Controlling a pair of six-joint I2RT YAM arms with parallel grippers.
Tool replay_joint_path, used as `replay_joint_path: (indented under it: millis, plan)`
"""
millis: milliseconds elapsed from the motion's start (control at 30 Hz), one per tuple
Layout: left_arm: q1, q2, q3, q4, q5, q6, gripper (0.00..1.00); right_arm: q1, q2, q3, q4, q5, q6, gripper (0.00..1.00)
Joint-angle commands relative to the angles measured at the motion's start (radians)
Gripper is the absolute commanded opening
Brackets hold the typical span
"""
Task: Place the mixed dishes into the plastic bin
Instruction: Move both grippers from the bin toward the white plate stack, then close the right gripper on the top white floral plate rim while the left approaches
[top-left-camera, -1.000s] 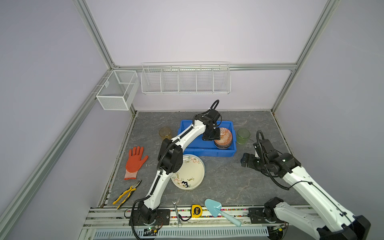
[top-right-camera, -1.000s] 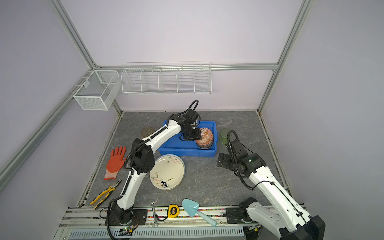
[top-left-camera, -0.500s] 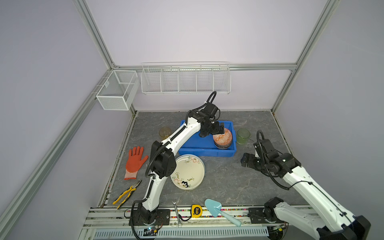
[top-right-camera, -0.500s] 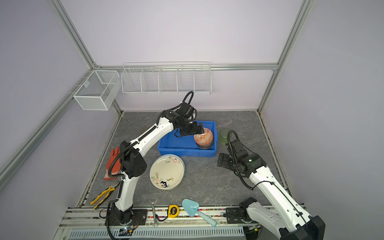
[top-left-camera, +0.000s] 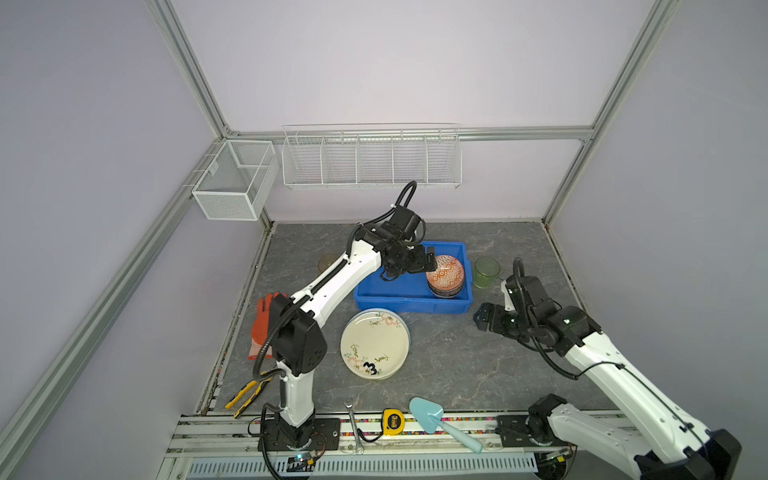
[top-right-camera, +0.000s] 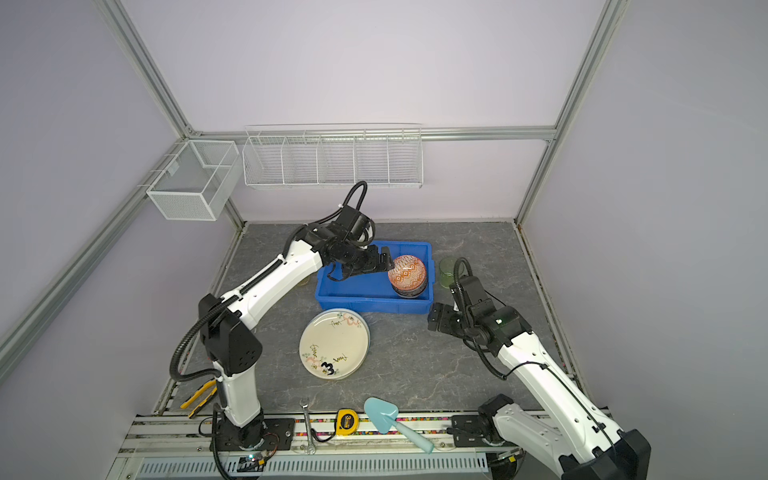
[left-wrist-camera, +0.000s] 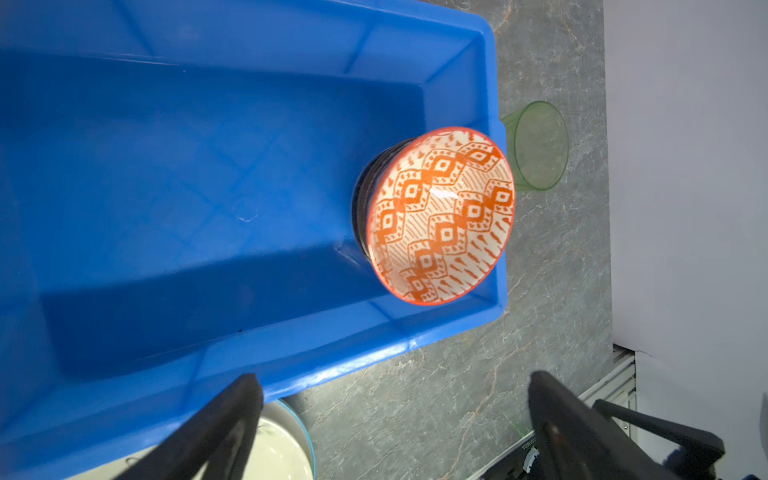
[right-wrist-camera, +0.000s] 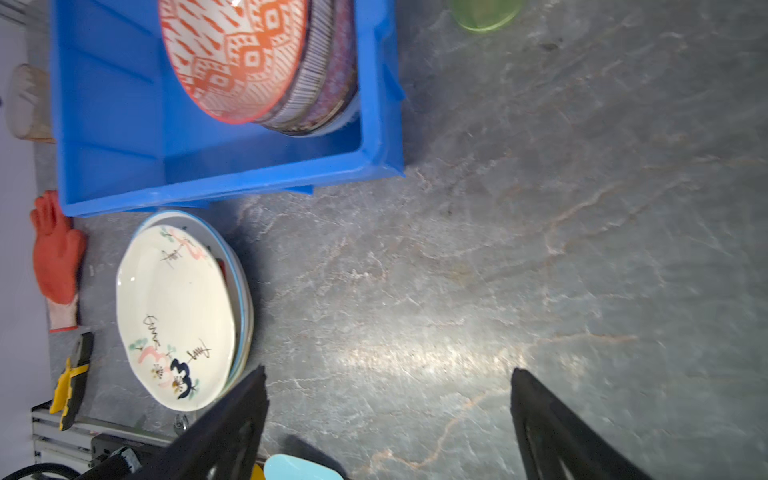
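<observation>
Grey marbled floor (top-left-camera: 457, 365), lilac walls (top-left-camera: 415, 62). The blue bin (top-left-camera: 411, 305) sits mid-frame, with stacked bowls (top-left-camera: 444, 272) in its right end and plates (top-left-camera: 374, 349) just below it. The left gripper (top-left-camera: 422, 262) gapes empty above the bin; the right gripper (top-left-camera: 484, 316) gapes empty at right.

The bin (top-left-camera: 409, 303) is bright blue. The top bowl (top-left-camera: 444, 272) is white with orange diamonds and dashes plus an orange rim. The lower bowl (right-wrist-camera: 309, 93) is dark with thin pale stripes. There's a see-through green cup (top-left-camera: 485, 272) and an amber cup (top-left-camera: 327, 262). The plate (top-left-camera: 374, 349) is cream with pinkish flowers and a black 3. Also an orange glove (top-left-camera: 262, 324), pale blue trowel (top-left-camera: 428, 413), yellow-handled pliers (top-left-camera: 245, 395), yellow tape measure (top-left-camera: 392, 419) and a grey veined tabletop (top-left-camera: 457, 365).
</observation>
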Motion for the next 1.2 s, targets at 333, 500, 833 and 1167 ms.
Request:
replay_joint_path:
  millis: [333, 500, 833, 1167]
  plan:
    - [0.174, -0.536, -0.584, 0.054, -0.044, -0.178, 0.99, 0.234, 0.411, 0.085, 0.358, -0.076, 0.049, 0.94]
    - [0.251, -0.746, -0.759, 0.036, -0.067, -0.232, 1.00, 0.294, 0.516, 0.135, 0.403, -0.078, 0.060, 0.94]
    - [0.411, -0.918, -0.916, -0.060, 0.006, -0.215, 1.00, 0.380, 0.646, 0.244, 0.382, -0.081, 0.035, 0.92]
    - [0.426, -1.001, -0.940, -0.205, -0.019, -0.295, 1.00, 0.414, 0.658, 0.304, 0.280, -0.126, 0.029, 0.92]
